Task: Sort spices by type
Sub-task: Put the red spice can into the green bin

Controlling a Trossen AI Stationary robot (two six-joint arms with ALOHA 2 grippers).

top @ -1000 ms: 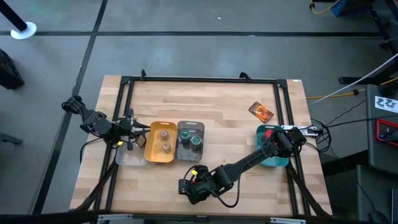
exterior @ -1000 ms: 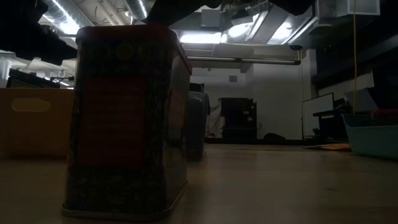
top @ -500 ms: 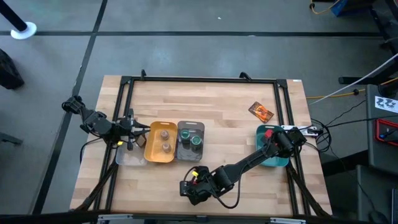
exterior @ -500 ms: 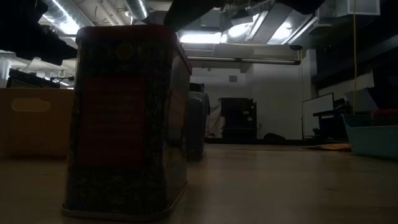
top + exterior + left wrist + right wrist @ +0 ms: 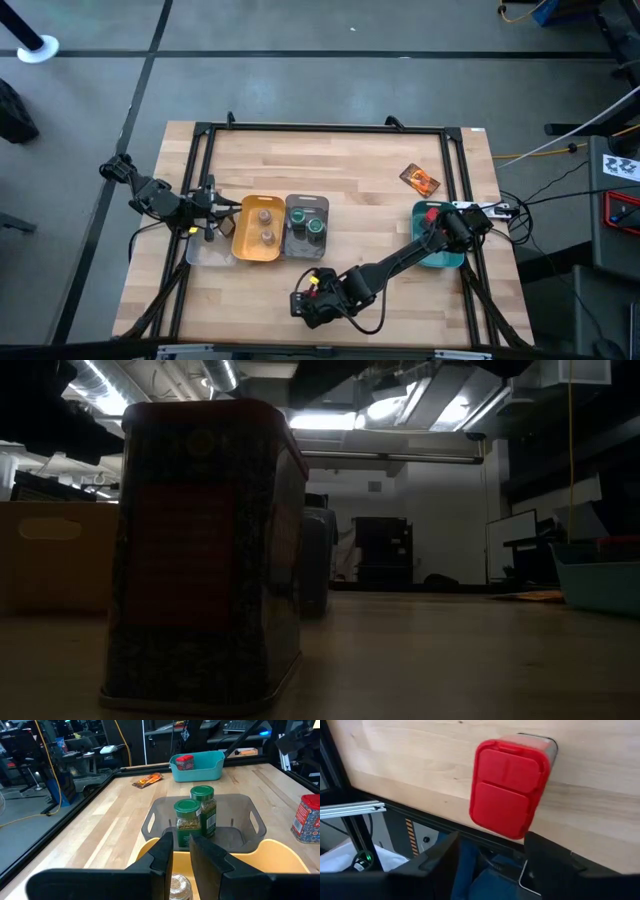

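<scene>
A red box (image 5: 507, 787) stands upright on the table near its near edge, filling the low view's left side (image 5: 205, 550). My right gripper (image 5: 492, 844) hovers above it, open, with a finger on either side of the red lid and clear of it. Two green-lidded jars (image 5: 195, 815) stand in the grey tray (image 5: 290, 240). Two tan-grey jars (image 5: 265, 222) stand in the yellow tray (image 5: 243, 240). Another red box (image 5: 185, 761) sits in the teal tray (image 5: 440, 258). One brown-orange packet (image 5: 420, 179) lies flat on the table. My left gripper (image 5: 181, 855) is slightly open over the yellow tray.
A clear tray (image 5: 203, 252) lies left of the yellow one, under my left arm. A black frame (image 5: 330, 128) runs around the table. My right arm (image 5: 395, 258) stretches low across the near right part. Bare wood lies between the trays and the far edge.
My right gripper has shifted a little sideways above the red box's lid. The box has stayed upright where it was.
</scene>
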